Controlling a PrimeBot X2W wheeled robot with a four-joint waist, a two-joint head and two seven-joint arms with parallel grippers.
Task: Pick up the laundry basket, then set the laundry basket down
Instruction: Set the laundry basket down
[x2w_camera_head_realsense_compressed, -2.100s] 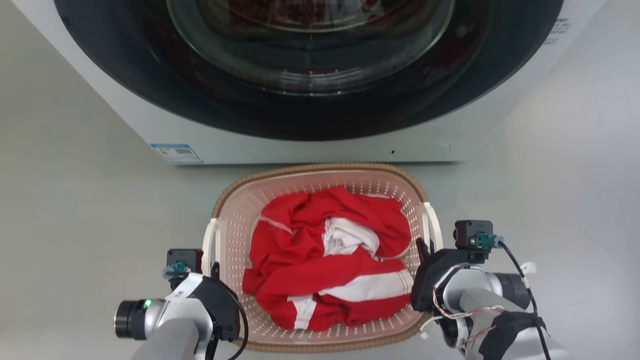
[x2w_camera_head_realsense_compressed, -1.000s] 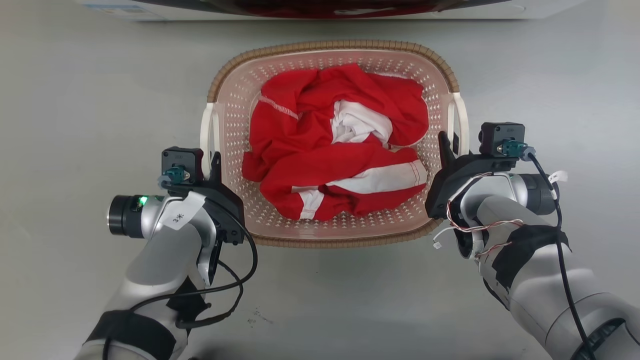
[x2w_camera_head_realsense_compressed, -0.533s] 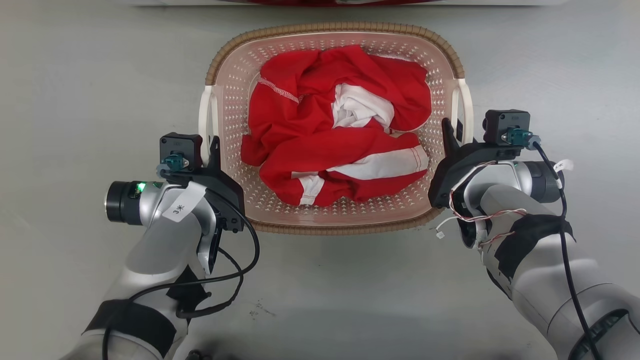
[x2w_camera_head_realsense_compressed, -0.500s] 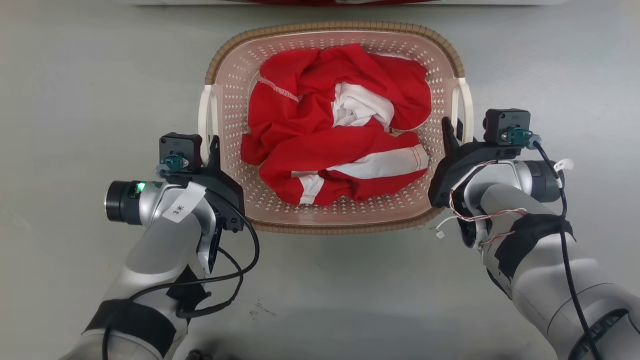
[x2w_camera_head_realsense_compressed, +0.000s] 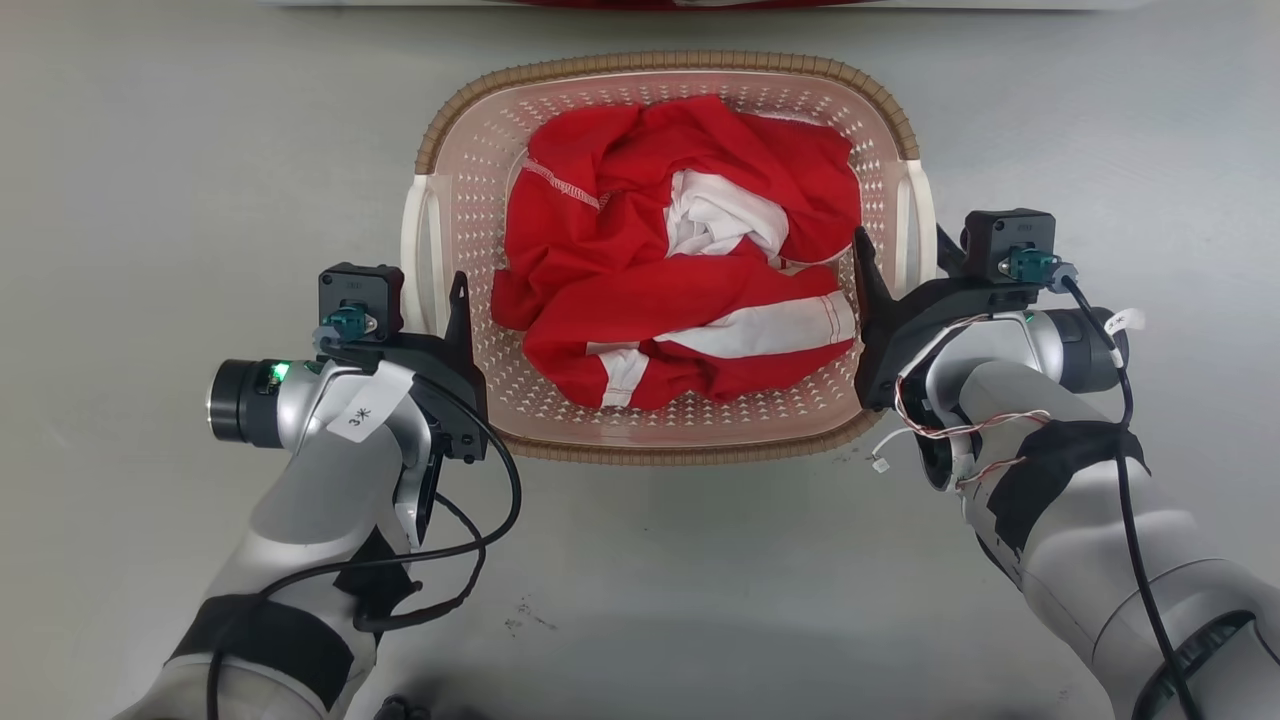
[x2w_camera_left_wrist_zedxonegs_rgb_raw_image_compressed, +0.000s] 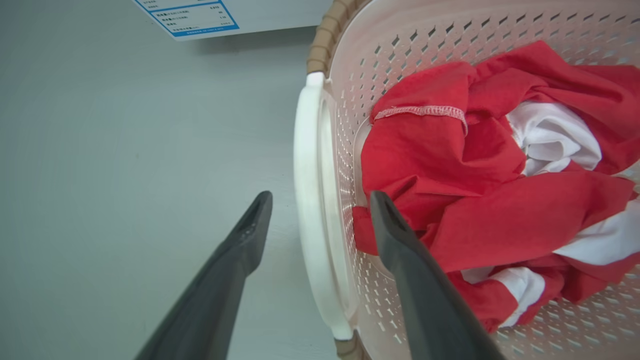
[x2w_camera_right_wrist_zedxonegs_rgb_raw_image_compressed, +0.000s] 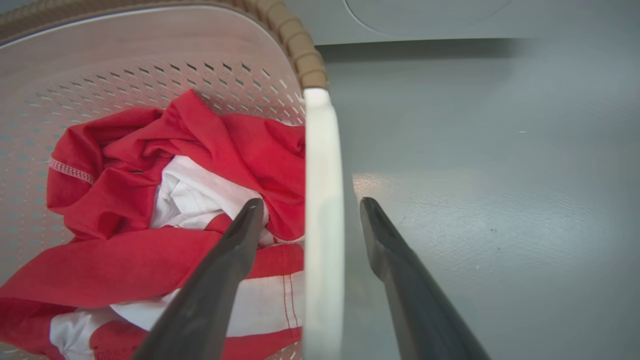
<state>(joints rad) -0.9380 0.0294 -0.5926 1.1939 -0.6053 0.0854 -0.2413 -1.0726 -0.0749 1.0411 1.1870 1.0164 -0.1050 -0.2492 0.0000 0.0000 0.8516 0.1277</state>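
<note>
The laundry basket (x2w_camera_head_realsense_compressed: 660, 62), pale pink with a brown rim, sits on the grey floor and holds red and white clothes (x2w_camera_head_realsense_compressed: 680, 260). My left gripper (x2w_camera_head_realsense_compressed: 437, 300) is open and straddles the white left handle (x2w_camera_head_realsense_compressed: 410, 240), with one finger outside and one inside the basket. In the left wrist view the gripper (x2w_camera_left_wrist_zedxonegs_rgb_raw_image_compressed: 320, 200) has that handle (x2w_camera_left_wrist_zedxonegs_rgb_raw_image_compressed: 305, 175) between its spread fingers. My right gripper (x2w_camera_head_realsense_compressed: 900, 252) is open astride the right handle (x2w_camera_head_realsense_compressed: 925, 220). The right wrist view shows the gripper (x2w_camera_right_wrist_zedxonegs_rgb_raw_image_compressed: 310, 204) with its fingers apart on either side of the handle (x2w_camera_right_wrist_zedxonegs_rgb_raw_image_compressed: 322, 165).
The washer's white base (x2w_camera_head_realsense_compressed: 650, 3) lies along the top edge, just beyond the basket. Its blue label (x2w_camera_left_wrist_zedxonegs_rgb_raw_image_compressed: 195, 15) shows in the left wrist view. Bare grey floor (x2w_camera_head_realsense_compressed: 150, 150) surrounds the basket on the left, right and near side.
The head camera tilted down, taking the washer door out of view. In the last half second both grippers have opened, their inner fingers swinging in over the basket. The basket has shifted slightly.
</note>
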